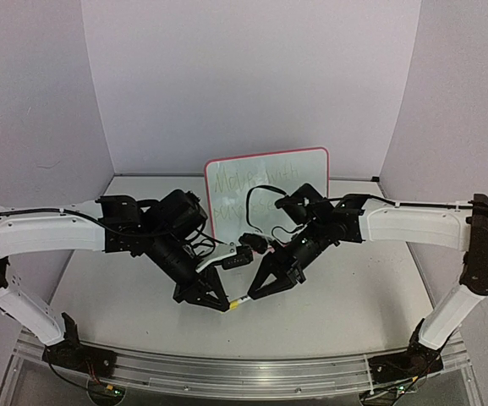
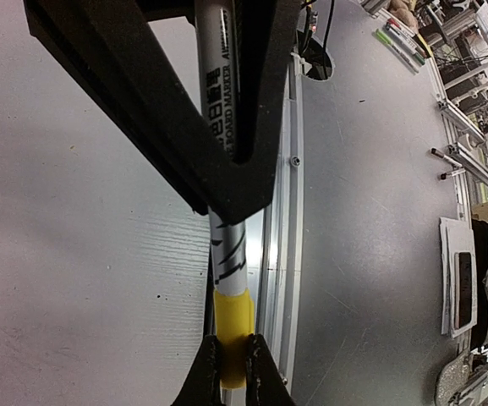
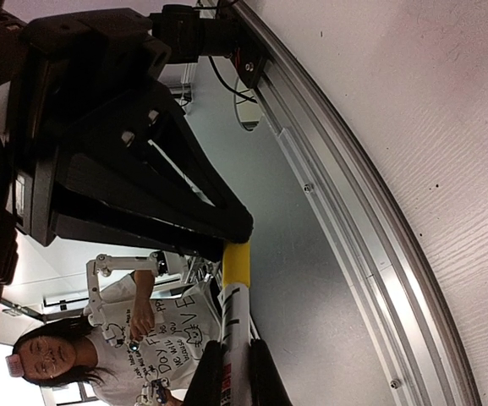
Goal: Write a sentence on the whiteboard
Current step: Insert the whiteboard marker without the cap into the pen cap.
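Observation:
The whiteboard (image 1: 307, 169) with a pink-red frame stands upright at the back centre. Faint yellow-green handwriting, the sentence (image 1: 260, 176), shows on it in two lines. Both grippers meet low over the table in front of it, on one white marker (image 1: 239, 299). My left gripper (image 1: 227, 304) is shut on the marker's yellow cap (image 2: 233, 317). My right gripper (image 1: 254, 293) is shut on the white barrel (image 3: 233, 330). In the left wrist view my left gripper (image 2: 233, 376) pinches the cap. In the right wrist view my right gripper (image 3: 233, 376) pinches the barrel just behind the cap (image 3: 236, 264).
An aluminium rail (image 1: 227, 372) runs along the table's near edge, just below the marker; it also shows in the left wrist view (image 2: 282, 211). Purple walls close in the back and both sides. A person (image 3: 100, 355) is beyond the near edge.

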Controlling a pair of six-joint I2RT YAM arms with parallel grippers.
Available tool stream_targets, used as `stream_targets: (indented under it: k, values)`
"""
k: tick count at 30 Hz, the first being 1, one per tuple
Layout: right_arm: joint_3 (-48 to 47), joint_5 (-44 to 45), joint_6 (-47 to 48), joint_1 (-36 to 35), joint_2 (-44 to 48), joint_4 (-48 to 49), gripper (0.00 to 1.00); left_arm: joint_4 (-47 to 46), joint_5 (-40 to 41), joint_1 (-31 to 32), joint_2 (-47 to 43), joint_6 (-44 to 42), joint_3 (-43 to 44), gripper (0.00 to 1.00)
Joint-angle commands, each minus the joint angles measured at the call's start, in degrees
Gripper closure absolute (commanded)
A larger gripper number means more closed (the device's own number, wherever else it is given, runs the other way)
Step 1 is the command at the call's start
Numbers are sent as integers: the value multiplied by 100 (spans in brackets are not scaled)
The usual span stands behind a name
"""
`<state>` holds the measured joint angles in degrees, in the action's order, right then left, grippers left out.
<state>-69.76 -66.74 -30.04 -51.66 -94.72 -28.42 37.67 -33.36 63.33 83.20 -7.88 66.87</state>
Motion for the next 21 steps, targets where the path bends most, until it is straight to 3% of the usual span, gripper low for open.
stream_targets:
  k: [1, 12, 18, 21]
  values:
    - [-254, -94, 87, -395, -78, 584, 100, -1990, -278, 30, 60, -230, 931, 100]
    - [-337, -60, 114, -487, -189, 582, 100, -2029, -285, 30, 155, -280, 1142, 100]
    - [-350, 569, 223, -468, 20, 541, 100, -1756, -127, 30, 109, -329, 970, 100]
    - [-243, 652, 286, -328, 235, 497, 90, -1427, -128, 30, -17, -292, 603, 100]
